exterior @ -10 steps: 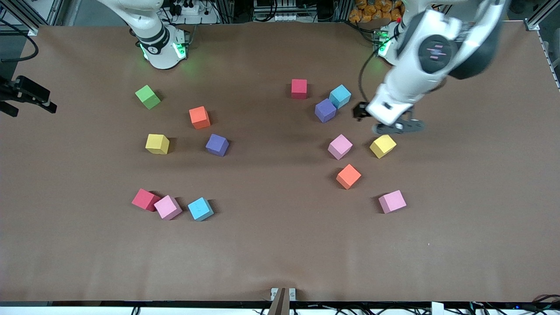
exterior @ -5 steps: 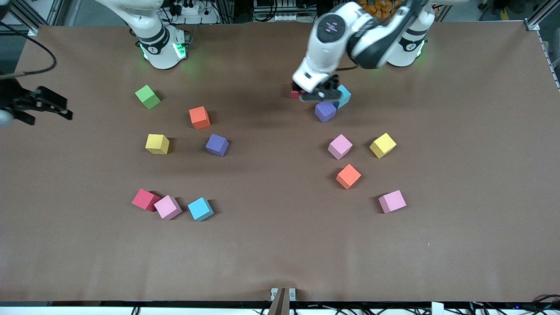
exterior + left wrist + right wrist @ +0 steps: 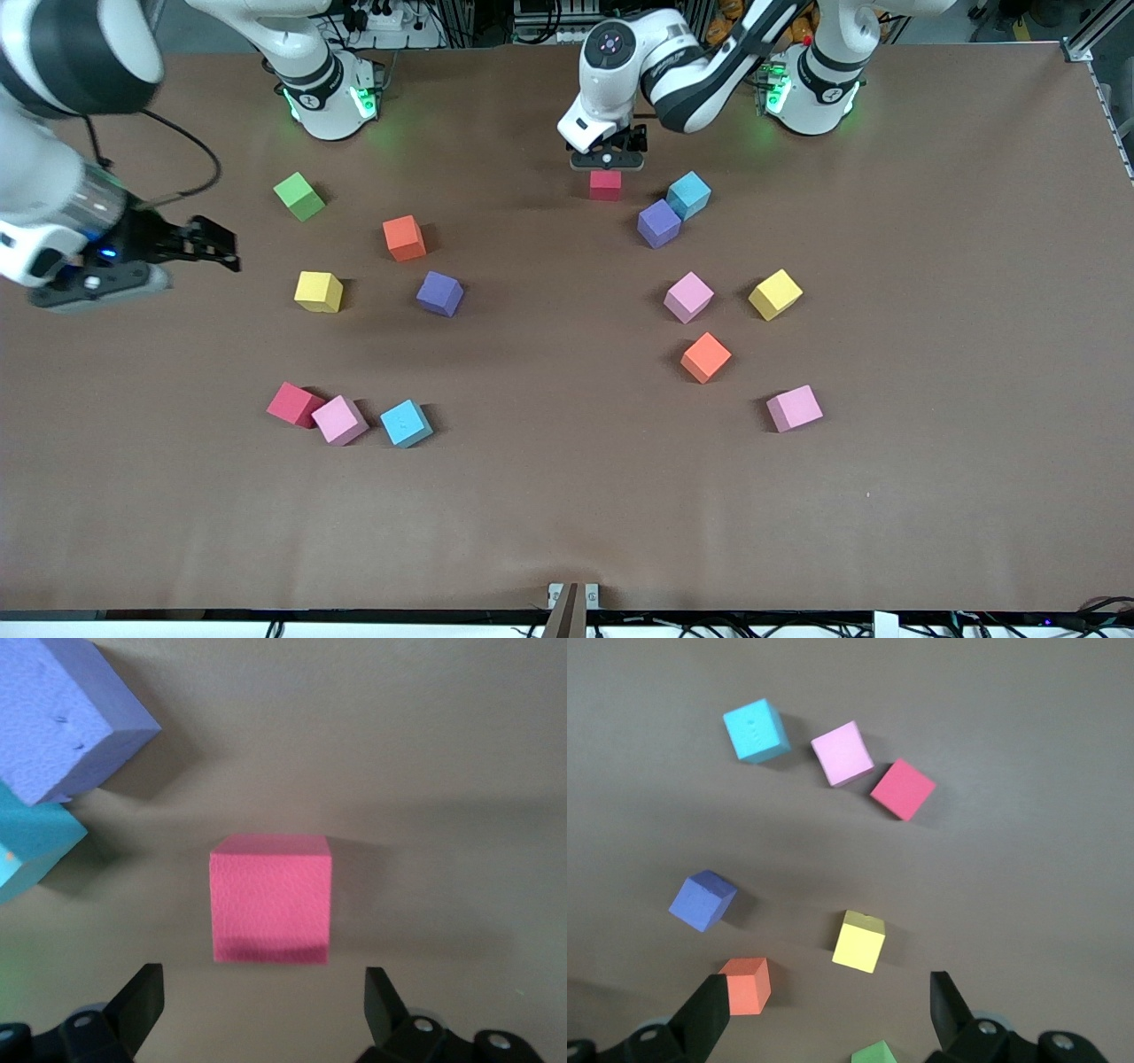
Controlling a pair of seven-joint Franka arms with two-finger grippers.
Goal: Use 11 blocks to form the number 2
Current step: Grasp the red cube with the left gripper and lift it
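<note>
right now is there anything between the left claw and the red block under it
Nothing. In the left wrist view the open left claw hangs over the red block, with only bare table around it; the purple block sits off to one side.

The bench (image 3: pixel 567 496) was evenly lit from above; soft shadows were cast beside cubes; the right arm (image 3: pixel 62 133) was blurred.
</note>
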